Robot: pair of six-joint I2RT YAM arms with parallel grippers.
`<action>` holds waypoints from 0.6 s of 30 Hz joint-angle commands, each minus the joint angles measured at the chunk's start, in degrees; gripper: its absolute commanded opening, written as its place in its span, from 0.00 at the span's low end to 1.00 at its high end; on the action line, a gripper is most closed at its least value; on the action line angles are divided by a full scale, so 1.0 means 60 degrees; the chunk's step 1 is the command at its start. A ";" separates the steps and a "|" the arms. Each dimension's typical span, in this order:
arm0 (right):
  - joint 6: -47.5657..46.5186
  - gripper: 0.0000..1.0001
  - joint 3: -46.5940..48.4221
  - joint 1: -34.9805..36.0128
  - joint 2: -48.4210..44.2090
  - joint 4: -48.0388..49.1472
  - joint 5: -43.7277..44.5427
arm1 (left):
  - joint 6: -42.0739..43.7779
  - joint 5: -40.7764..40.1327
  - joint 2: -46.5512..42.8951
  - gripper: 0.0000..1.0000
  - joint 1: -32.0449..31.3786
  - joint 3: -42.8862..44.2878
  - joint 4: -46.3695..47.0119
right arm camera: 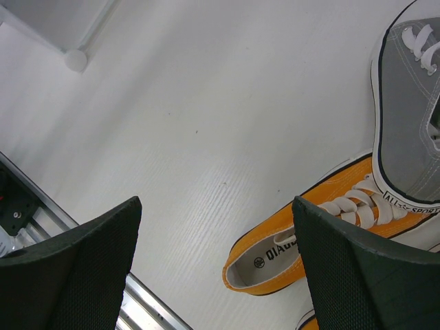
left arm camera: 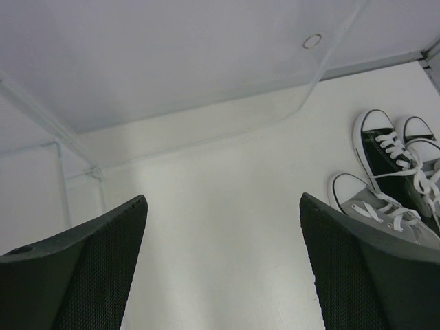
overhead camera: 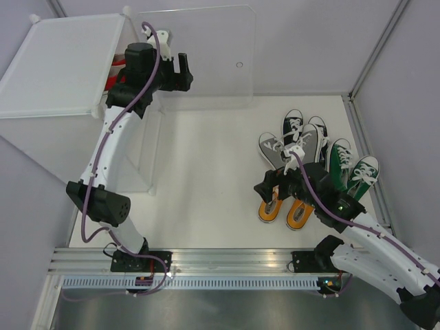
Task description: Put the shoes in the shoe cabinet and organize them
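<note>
The shoe cabinet point(overhead camera: 62, 65) stands at the back left, and its clear door panel point(overhead camera: 206, 55) is swung open to the right. Something red point(overhead camera: 117, 67) shows inside it, behind my left arm. My left gripper point(overhead camera: 175, 69) point(left arm camera: 221, 198) hangs open and empty in front of the cabinet, above bare table. Orange shoes point(overhead camera: 271, 210) point(right arm camera: 302, 244) lie at the front right, with my right gripper point(overhead camera: 275, 185) point(right arm camera: 214, 203) open just above them, touching nothing. Grey shoes point(overhead camera: 275, 148) point(right arm camera: 405, 137), black shoes point(overhead camera: 292, 124) point(left arm camera: 381, 148) and green shoes point(overhead camera: 338, 161) lie behind.
An aluminium rail point(overhead camera: 227, 261) point(right arm camera: 41, 220) runs along the near edge and carries both arm bases. Grey walls enclose the white table point(overhead camera: 206, 172) at the back and right. The door panel has a small hole point(left arm camera: 311, 41).
</note>
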 commanded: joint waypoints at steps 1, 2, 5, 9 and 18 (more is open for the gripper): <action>0.0113 0.93 -0.0026 -0.0008 -0.0212 0.0273 0.0113 | 0.0319 -0.2163 -0.0406 0.93 -0.0058 -0.0276 0.0310; 0.0099 0.93 -0.0026 -0.0008 -0.0241 0.0273 0.0127 | 0.0406 -0.2820 -0.0420 0.93 -0.0044 -0.0451 0.0557; 0.0128 0.93 -0.0041 -0.0008 -0.0227 0.0273 0.0113 | 0.0846 -0.3688 -0.0435 0.92 -0.0044 -0.1036 0.1492; 0.0143 0.93 -0.0070 -0.0008 -0.0227 0.0273 0.0113 | 0.1533 -0.4246 -0.0333 0.91 -0.0044 -0.1492 0.2404; 0.0143 0.93 -0.0085 -0.0022 -0.0168 0.0317 0.0084 | 0.2252 -0.5287 0.0267 0.91 0.0161 -0.1449 0.2918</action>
